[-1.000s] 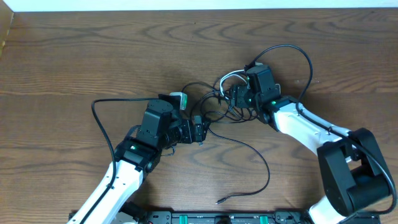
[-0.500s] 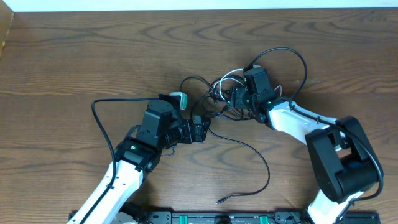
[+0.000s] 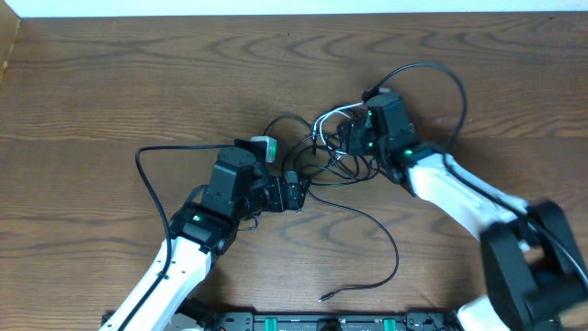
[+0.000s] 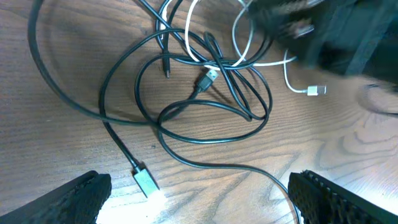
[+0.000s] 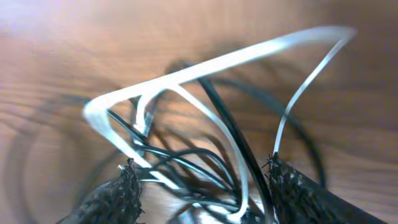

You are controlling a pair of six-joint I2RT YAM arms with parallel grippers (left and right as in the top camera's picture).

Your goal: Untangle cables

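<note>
Black cables, 1 white cable, brown wood-grain table

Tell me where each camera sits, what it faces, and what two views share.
Overhead: above the table, facing straight down; left arm, right arm, cables.
Left wrist: low, facing the cables across the table; open fingers at bottom corners.
Right wrist: close on the white cable, between its fingers.
Shared: both wrists see the white cable.

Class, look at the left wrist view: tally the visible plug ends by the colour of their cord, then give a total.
Black-cord plug ends: 3
White-cord plug ends: 1
Total: 4
</note>
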